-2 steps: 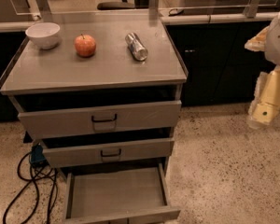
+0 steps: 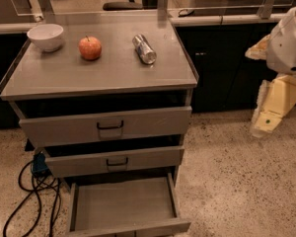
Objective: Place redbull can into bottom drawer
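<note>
One can (image 2: 144, 49), one apple (image 2: 90, 48) and one bowl (image 2: 46, 36) sit on a cabinet with three drawers. The bottom drawer (image 2: 123, 205) is pulled out. The can, slim, silver and shiny-ended, lies on its side, well left of the gripper (image 2: 270, 110), which hangs off the cabinet's right side; the gripper is fully open.

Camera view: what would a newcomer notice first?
A red apple sits on the grey cabinet top between a white bowl and the silver redbull can lying on its side. Below, the bottom drawer stands pulled out. The robot's cream pincer hangs right of the cabinet.
</note>
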